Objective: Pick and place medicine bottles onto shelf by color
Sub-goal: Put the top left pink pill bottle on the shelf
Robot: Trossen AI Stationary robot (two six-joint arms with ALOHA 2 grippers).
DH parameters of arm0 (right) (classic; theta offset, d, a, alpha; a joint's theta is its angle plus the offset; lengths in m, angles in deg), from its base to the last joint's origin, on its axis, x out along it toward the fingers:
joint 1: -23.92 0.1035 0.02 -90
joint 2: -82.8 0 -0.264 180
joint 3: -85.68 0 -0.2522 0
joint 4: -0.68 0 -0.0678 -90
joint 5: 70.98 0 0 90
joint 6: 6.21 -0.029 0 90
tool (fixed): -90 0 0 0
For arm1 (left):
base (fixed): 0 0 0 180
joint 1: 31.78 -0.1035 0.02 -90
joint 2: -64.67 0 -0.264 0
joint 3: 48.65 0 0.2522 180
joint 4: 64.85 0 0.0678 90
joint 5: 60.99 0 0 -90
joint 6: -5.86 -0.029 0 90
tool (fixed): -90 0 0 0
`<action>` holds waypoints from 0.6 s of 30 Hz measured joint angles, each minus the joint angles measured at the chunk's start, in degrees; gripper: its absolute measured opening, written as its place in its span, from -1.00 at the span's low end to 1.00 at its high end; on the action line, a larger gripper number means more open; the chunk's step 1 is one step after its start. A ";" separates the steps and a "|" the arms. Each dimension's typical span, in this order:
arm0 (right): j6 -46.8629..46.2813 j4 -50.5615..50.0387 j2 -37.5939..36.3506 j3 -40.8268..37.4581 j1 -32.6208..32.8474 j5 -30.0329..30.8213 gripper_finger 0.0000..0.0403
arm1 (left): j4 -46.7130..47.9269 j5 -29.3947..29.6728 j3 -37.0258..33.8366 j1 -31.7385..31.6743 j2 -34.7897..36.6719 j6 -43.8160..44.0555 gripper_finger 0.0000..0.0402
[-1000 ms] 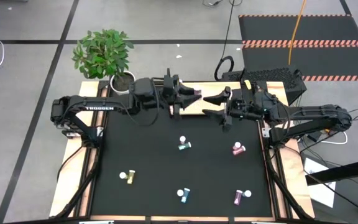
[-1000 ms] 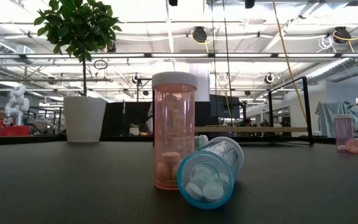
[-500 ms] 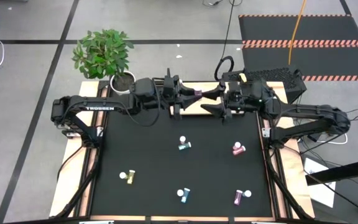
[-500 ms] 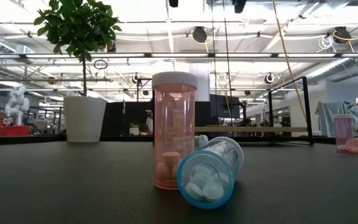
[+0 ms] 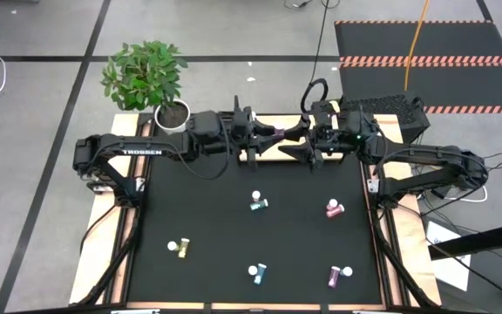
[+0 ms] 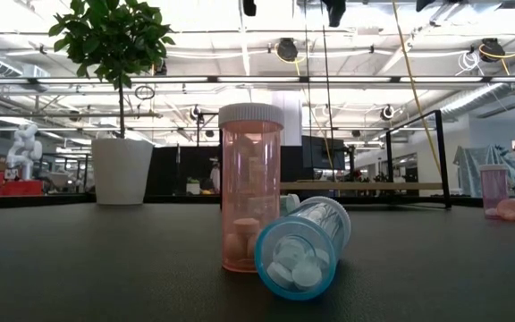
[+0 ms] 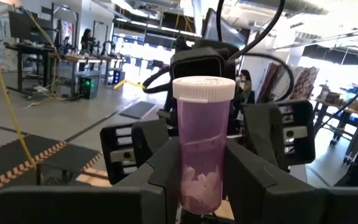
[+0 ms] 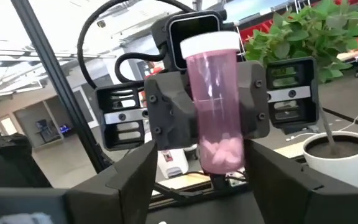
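Observation:
A purple medicine bottle with a white cap stands upright in the air over the table's far edge, above the light-wood shelf. My left gripper is shut on it. My right gripper faces it from the right, open. Its two fingers stand on either side of the bottle without touching it. Several more bottles lie or stand on the black mat, among them a teal one, a magenta one and a yellow-green one. My left gripper pinches the lower half of the bottle's body between its two fingers. The fingers come level from the table's left side. The bottle stands upright, cap up, lifted clear of the table and shelf.
A potted plant in a white pot stands at the far left corner. In the low view a pink bottle stands upright with a blue bottle lying against it. The mat's near half holds scattered bottles with free room between them.
My right gripper has moved toward the table's left and far edge, up to the bottle in my left gripper, and has turned. Its fingers now flank the bottle. My left gripper and the bottle have kept still.

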 joint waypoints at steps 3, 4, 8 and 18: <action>0.14 -0.36 0.15 0.00 -0.02 -0.02 0.02 | 0.19 0.00 0.00 0.00 0.02 0.73 -0.49; 0.22 -0.38 0.13 0.00 -0.02 -0.02 -0.01 | 0.20 0.00 0.00 0.02 0.01 1.18 -0.49; 0.57 -0.38 0.09 0.00 -0.02 -0.04 -0.13 | 0.13 0.00 0.00 0.04 0.01 2.89 -0.49; 1.62 -0.84 0.09 0.00 -0.07 0.15 -0.42 | 0.19 -0.02 0.00 0.15 0.01 5.07 -0.43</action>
